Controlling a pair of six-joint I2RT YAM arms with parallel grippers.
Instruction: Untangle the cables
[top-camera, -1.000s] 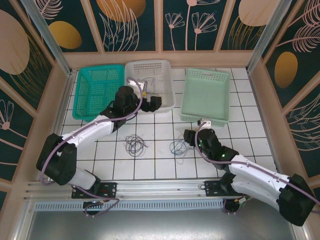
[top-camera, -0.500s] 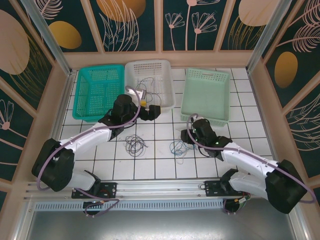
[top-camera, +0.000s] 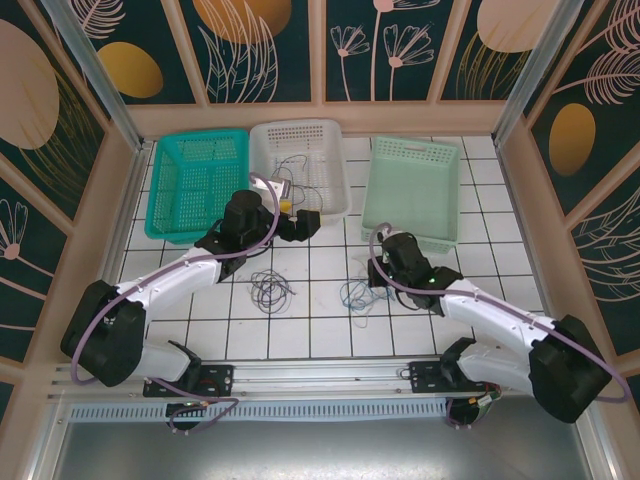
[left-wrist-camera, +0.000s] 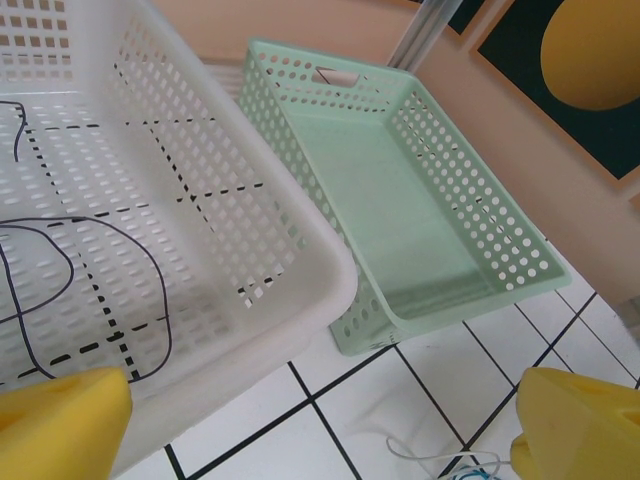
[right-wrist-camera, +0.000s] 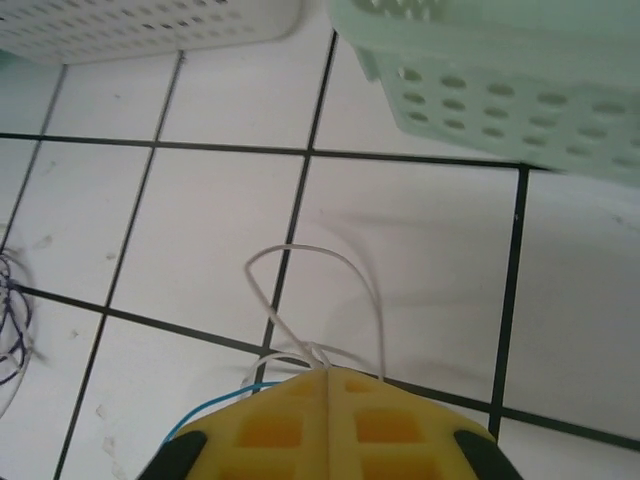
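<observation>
– Cables first: where do they lie?
– One black cable (left-wrist-camera: 164, 310) curls on the floor inside the white basket (top-camera: 297, 125). On the near side of that basket, on the tiles (top-camera: 320, 335), sits a dark tangle (top-camera: 268, 288). A blue-and-pale tangle (top-camera: 356, 296) lies further right, below the basket's right corner.
– Is anything gripping them?
– The right gripper (right-wrist-camera: 328, 385), on the near side of the white basket and past its right corner, has its yellow pads pressed flat together. A pale cable (right-wrist-camera: 300, 248) rises from the tips in an arched loop. Both its ends run in under the closed pads, so it looks pinched there. A blue cable (right-wrist-camera: 205, 405) comes out from beneath the left pad; whether it is caught too, I cannot tell.
– And the other one?
– The left gripper (left-wrist-camera: 320, 400) hangs just off the white basket's near right corner, its pads spread wide apart.
– What stands around that?
– The green basket (top-camera: 412, 148) stands just right of the white basket, with a narrow gap between them. The teal basket (top-camera: 160, 190) sits close beside its left wall; whether they touch, I cannot tell.
</observation>
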